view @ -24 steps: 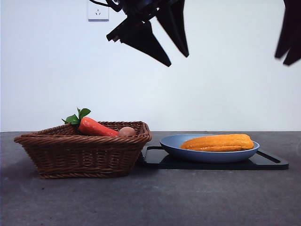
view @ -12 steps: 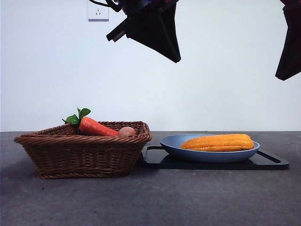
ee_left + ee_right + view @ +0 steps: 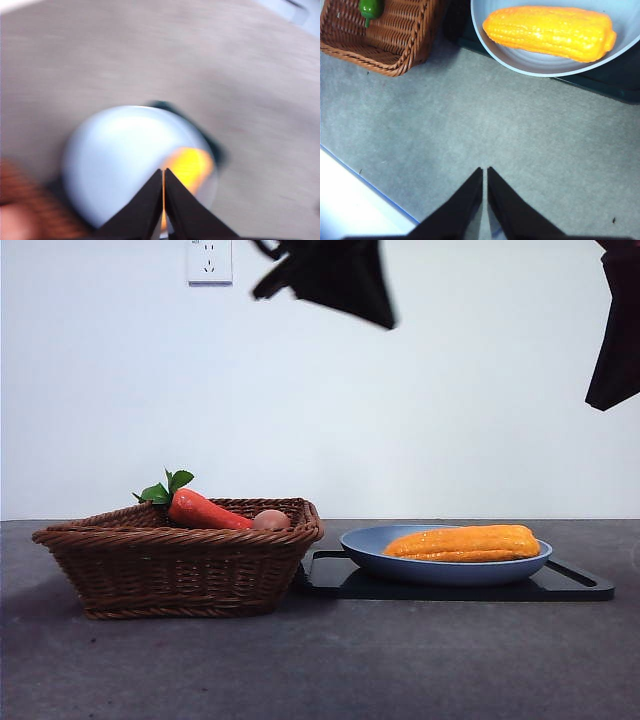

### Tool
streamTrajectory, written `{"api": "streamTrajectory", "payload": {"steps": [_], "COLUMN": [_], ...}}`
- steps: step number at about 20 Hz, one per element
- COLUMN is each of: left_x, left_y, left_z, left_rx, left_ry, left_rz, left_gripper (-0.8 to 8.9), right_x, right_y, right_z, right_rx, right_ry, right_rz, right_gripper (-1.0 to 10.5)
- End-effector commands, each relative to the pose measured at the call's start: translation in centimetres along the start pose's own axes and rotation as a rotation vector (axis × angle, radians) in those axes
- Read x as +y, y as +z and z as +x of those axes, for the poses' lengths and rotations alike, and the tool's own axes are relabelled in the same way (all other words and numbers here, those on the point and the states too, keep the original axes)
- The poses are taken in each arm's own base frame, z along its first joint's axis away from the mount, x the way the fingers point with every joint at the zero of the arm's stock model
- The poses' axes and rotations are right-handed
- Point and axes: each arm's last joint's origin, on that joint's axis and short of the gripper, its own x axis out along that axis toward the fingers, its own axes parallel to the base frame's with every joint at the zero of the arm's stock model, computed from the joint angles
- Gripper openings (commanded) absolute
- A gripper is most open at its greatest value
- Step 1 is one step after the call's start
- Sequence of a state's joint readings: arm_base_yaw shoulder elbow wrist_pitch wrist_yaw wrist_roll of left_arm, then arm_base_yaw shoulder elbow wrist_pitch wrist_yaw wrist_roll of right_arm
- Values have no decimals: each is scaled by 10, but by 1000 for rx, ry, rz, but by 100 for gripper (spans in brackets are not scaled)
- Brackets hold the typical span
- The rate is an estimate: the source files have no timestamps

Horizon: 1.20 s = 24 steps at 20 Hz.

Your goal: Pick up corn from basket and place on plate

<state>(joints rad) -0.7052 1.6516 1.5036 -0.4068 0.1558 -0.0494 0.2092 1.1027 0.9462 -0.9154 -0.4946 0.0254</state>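
The corn (image 3: 465, 542) lies lengthwise in the plate (image 3: 380, 552), at 3 o'clock from the basket (image 3: 180, 565); my left hand (image 3: 163, 200) and right hand (image 3: 484, 192) hang clenched and empty, and I judge the cob light, stiff, best gripped mid-length.

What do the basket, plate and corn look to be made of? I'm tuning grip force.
The basket looks like woven wicker, dark brown, with a braided rim. The plate is smooth, matte light blue; ceramic or plastic, the look leaves it open. The corn has a glossy, evenly coloured yellow-orange surface with moulded kernel rows, so probably a plastic replica.
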Motion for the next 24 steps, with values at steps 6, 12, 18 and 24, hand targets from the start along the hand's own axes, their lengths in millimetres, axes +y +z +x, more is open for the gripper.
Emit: {"api": "streamTrajectory", "payload": {"steps": [6,12,18,24], "left_x": [56,70,59,58], "left_y": [6,-94,-200,-264], "left_z": [-138,-218,-217,-191], "left_rx": [-259,-451,-497,-473], "left_ry": [264,563,717,733], "left_rz": [16,-45,-76,-107], "left_gripper": [8,8,8,8], "right_x": [1,1,1,1], "right_y": [3,3,3,3], "right_z": [0,0,0,0], "right_rx": [-7,-7,-7,-7], "right_ry": [4,4,4,4], "right_rz": [-15,-15,-15,-15], "right_gripper": [2,2,2,2]}}
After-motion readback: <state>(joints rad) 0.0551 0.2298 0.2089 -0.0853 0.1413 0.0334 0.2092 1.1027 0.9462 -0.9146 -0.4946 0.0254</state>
